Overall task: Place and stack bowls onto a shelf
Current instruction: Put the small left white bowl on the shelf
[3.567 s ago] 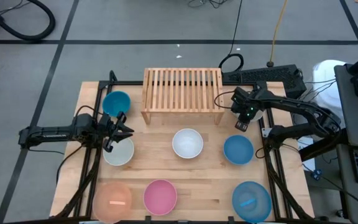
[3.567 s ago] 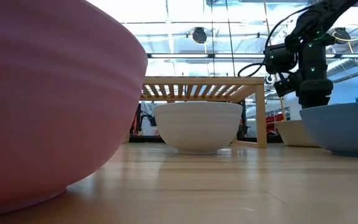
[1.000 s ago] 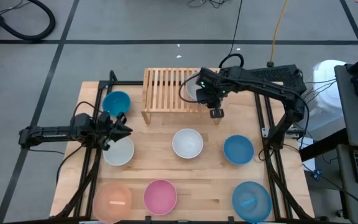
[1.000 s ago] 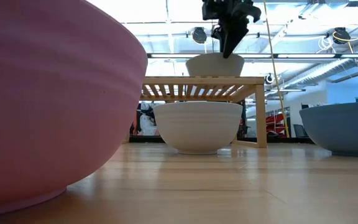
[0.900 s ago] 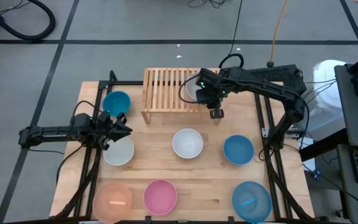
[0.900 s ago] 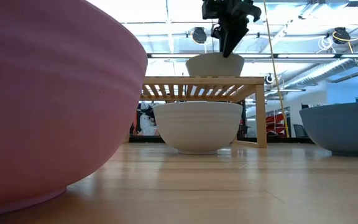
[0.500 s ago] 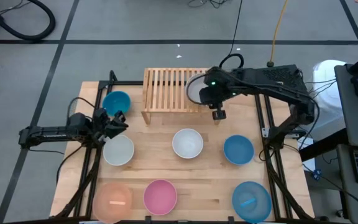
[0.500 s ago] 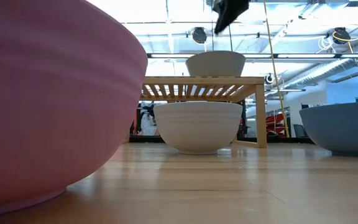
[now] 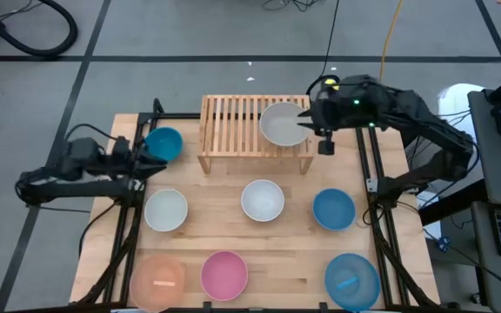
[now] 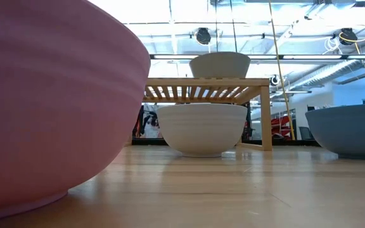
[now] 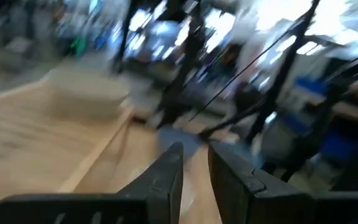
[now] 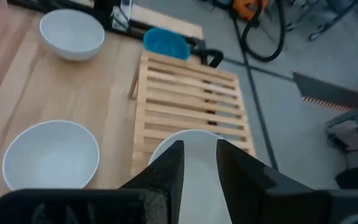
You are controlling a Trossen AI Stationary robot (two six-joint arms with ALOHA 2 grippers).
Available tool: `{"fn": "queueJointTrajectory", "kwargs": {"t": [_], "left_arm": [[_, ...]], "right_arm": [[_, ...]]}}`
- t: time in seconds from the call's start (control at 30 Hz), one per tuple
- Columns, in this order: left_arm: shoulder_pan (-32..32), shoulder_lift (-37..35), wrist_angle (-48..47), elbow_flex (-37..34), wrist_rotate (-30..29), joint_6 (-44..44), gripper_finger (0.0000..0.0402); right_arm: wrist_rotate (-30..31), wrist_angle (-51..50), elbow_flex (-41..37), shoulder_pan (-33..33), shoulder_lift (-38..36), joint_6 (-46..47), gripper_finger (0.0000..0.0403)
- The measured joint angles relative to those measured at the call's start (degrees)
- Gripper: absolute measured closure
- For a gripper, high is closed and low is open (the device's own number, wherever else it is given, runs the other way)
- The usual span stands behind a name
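1. High view: the slatted light-wood shelf [image 9: 255,129] stands at 12 o'clock on the wooden table [image 9: 294,217]. A smooth, round grey bowl [image 9: 283,124] sits on the right end of the shelf. The right gripper [image 9: 323,130] hangs just beside this bowl at its 3 o'clock; whether its fingers are apart I cannot tell from above. The left gripper [image 9: 150,156] is near the small blue bowl [image 9: 164,143] at 10 o'clock. Six other bowls lie on the table: two white bowls [image 9: 263,201], two blue, one pink bowl [image 9: 224,272], one peach.

2. Low view: no arm is visible here. The grey bowl [image 10: 220,65] stands upright on top of the shelf [image 10: 204,83]; a ribbed white bowl [image 10: 201,128] stands in front of the shelf. The pink bowl [image 10: 56,101] fills the left side.

3. Left wrist view: blurred; the two dark fingers [image 11: 166,180] stand narrowly apart and hold nothing.

4. Right wrist view: the fingers [image 12: 169,165] have a small gap and are empty, above the grey bowl [image 12: 194,158] on the shelf [image 12: 188,106].

No readable writing anywhere.
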Motion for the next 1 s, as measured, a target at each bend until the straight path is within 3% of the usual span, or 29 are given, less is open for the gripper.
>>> {"fn": "queueJointTrajectory", "kwargs": {"t": [0.2, 0.4, 0.57, 0.7, 1.0], "left_arm": [[0.0, 9.9, -29.8, 15.7, -4.1, -4.7, 0.0321], [0.0, 19.9, -48.8, 21.1, -4.0, -12.4, 0.0321], [0.0, 26.2, -54.9, 20.7, -3.3, -12.8, 0.0321], [0.0, 30.2, -54.9, 20.1, -0.1, -16.8, 0.0321], [0.0, 36.6, -54.5, 20.1, 0.3, -17.6, 0.0321]], "right_arm": [[0.0, 0.3, 0.0, 0.0, -2.3, -0.3, 0.0314], [-0.1, 0.3, 0.0, 0.0, -3.3, -1.9, 0.0314], [-0.2, 0.3, 0.0, 0.0, -3.4, -3.5, 0.0314], [-0.2, 0.3, 0.0, 0.0, -3.5, -5.9, 0.0314], [-0.2, 1.0, 0.0, 0.0, -3.5, -8.9, 0.0314]]}}
